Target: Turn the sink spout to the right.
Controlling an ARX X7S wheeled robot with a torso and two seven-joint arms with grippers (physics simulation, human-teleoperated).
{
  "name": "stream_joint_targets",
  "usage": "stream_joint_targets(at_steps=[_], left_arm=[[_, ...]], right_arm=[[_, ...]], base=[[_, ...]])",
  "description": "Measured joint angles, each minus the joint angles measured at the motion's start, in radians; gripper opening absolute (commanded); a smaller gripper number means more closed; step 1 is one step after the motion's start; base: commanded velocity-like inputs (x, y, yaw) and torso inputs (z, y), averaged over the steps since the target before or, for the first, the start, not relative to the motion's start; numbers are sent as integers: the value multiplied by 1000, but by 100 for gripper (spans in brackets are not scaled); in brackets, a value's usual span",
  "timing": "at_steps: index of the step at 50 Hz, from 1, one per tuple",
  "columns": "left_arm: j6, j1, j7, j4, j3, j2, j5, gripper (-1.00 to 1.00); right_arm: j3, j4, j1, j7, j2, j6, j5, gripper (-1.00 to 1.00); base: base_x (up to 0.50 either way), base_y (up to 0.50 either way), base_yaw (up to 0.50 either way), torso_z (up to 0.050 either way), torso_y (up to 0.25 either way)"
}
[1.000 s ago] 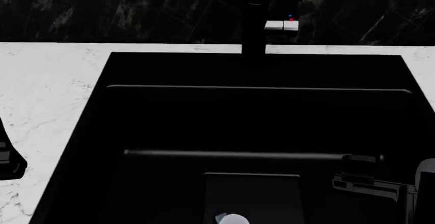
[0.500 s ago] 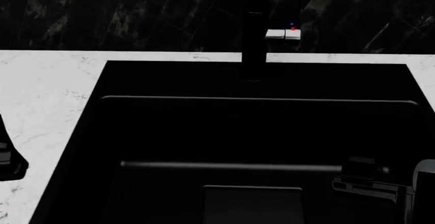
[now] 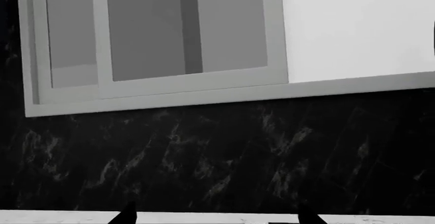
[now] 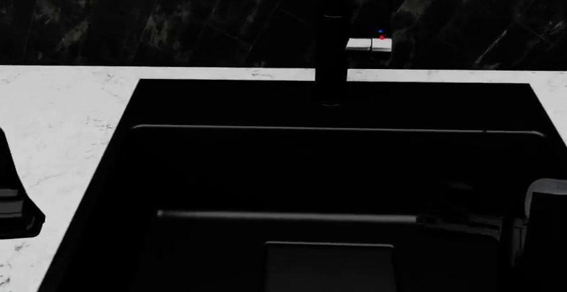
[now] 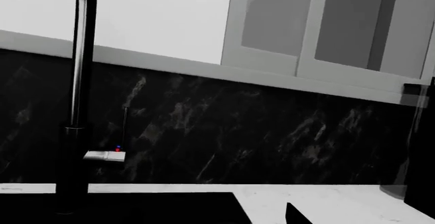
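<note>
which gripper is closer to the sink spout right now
Right, probably. The right gripper sits at the basin's right edge, the left gripper farther off over the left counter; neither touches the sink spout.

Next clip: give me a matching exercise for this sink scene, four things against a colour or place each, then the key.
Things:
1. sink spout
2. lever
3. countertop
4. backsplash

Descriptions:
A. white marble surface around the basin
B. slim black upright tube
C. dark veined wall behind the sink
D. small grey-white piece with red and blue dots

Pairs: 1-B, 2-D, 3-A, 4-C
</note>
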Motion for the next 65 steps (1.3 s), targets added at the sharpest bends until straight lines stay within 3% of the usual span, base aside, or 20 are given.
stream_joint_targets(at_steps=[30, 65], left_arm=[[8, -18, -1, -22, 25, 0, -2, 100], [-2, -34, -13, -29, 50, -3, -3, 100]], right_arm=[[-133, -76, 299, 28, -44, 272, 69, 100], [-207, -43, 529, 36, -96, 395, 116, 100]], base=[[0, 0, 0, 0, 0], [0, 0, 0, 0, 0]])
